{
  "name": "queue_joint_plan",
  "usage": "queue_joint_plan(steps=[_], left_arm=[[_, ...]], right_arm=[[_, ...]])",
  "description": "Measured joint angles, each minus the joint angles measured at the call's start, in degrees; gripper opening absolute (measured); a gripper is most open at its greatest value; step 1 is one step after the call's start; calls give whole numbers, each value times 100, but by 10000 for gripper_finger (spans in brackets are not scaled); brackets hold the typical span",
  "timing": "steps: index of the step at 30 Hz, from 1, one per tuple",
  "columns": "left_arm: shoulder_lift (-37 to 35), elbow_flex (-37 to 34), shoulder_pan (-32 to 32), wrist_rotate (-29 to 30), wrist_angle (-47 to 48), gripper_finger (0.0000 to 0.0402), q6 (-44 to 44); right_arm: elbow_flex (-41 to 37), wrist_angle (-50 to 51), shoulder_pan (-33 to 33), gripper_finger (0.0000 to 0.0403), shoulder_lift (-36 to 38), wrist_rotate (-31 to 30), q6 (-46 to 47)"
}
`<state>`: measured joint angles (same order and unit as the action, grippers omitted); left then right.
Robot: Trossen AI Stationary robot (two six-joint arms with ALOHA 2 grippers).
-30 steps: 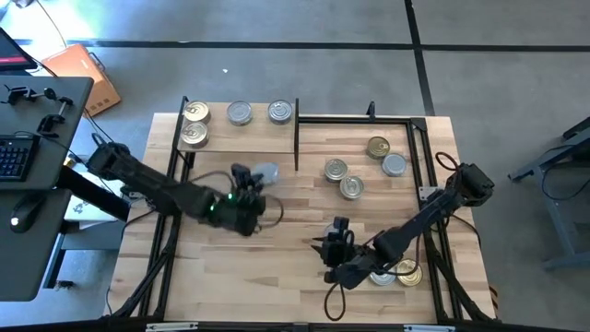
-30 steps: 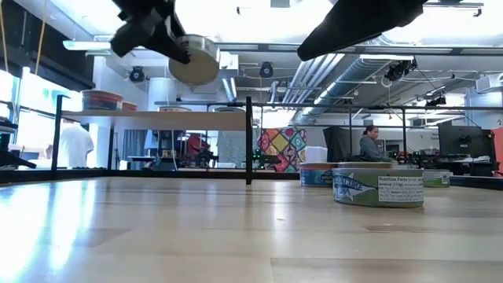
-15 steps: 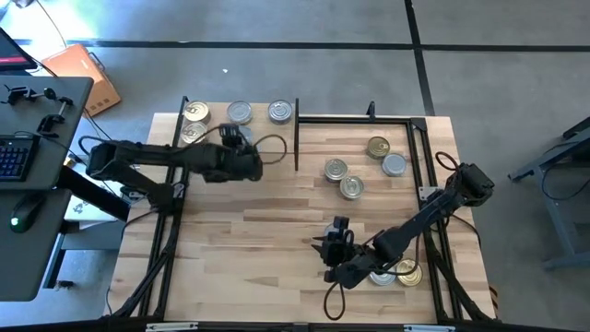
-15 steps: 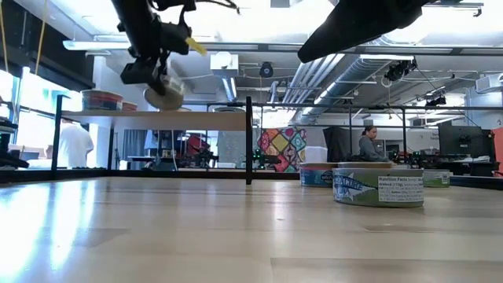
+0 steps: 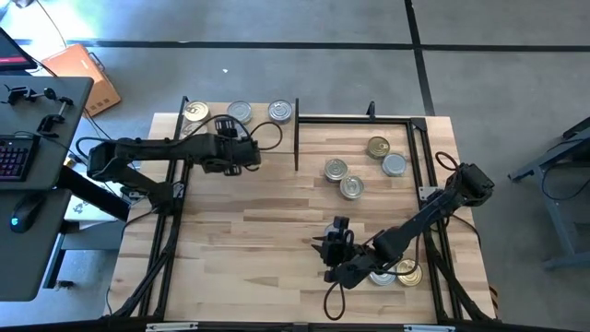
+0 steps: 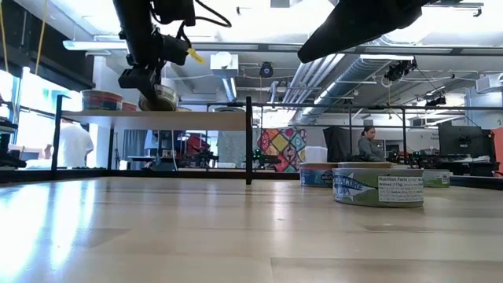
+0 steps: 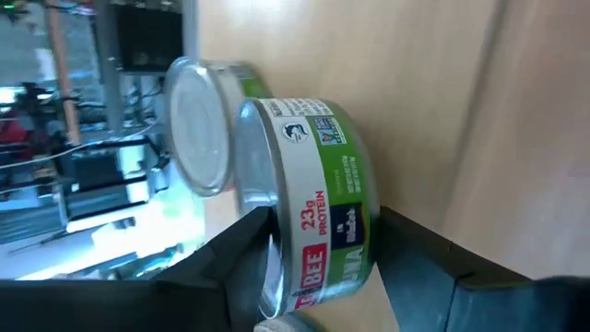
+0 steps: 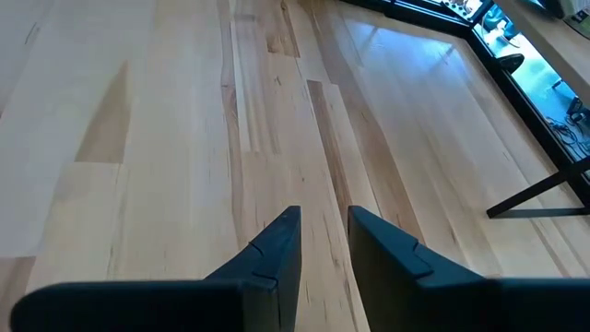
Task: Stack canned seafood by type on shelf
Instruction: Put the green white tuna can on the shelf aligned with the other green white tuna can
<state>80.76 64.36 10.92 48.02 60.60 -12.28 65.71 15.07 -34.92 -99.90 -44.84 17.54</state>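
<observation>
The shelf (image 5: 265, 138) is a small board on black uprights at the table's far left; in the low view the shelf (image 6: 204, 120) stands raised. Tins sit on it: two gold-topped (image 5: 194, 112) and two silver-topped (image 5: 240, 112) (image 5: 280, 112). My left gripper (image 5: 228, 131) is over the shelf, opening around a green-labelled, silver-topped tin (image 7: 318, 212), which shows at board height (image 6: 159, 99). A second silver-topped tin (image 7: 203, 120) stands just beyond it. My right gripper (image 5: 332, 244) waits near the table's near edge, its fingers (image 8: 281, 244) slightly apart and touching nothing. My left gripper spans the tin across its height, one finger (image 7: 235, 267) at the lid rim (image 7: 267, 231) and the other (image 7: 415, 263) at the base edge. The fingers come in slanting down from the shelf's near side. The tin is upright, lid up; whether its base touches the board cannot be told.
Several tins stand on the table's far right (image 5: 378, 146) (image 5: 394, 165) (image 5: 336, 170) (image 5: 351, 187), and two more lie under my right arm (image 5: 383, 275) (image 5: 408, 272). A black upright (image 5: 296, 148) ends the shelf. Black frame rails border the table. A person (image 6: 369, 145) sits in the room behind.
My left gripper has carried the tin from above the middle of the table toward the far-left corner and down to shelf height, and is now opening around it. The tin, tilted and high a second ago, is now upright at the board.
</observation>
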Motion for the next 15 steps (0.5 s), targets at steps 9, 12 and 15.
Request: queue_joint_plan(steps=[9, 12, 15], left_arm=[[1, 0, -4, -426, -48, 192, 16], [1, 0, -4, -449, -56, 208, 18], [1, 0, -4, -454, -63, 228, 51]], right_arm=[[0, -2, 0, 83, -1, 0, 0], [0, -2, 0, 83, -2, 0, 0], [0, -2, 0, 83, -2, 0, 0]])
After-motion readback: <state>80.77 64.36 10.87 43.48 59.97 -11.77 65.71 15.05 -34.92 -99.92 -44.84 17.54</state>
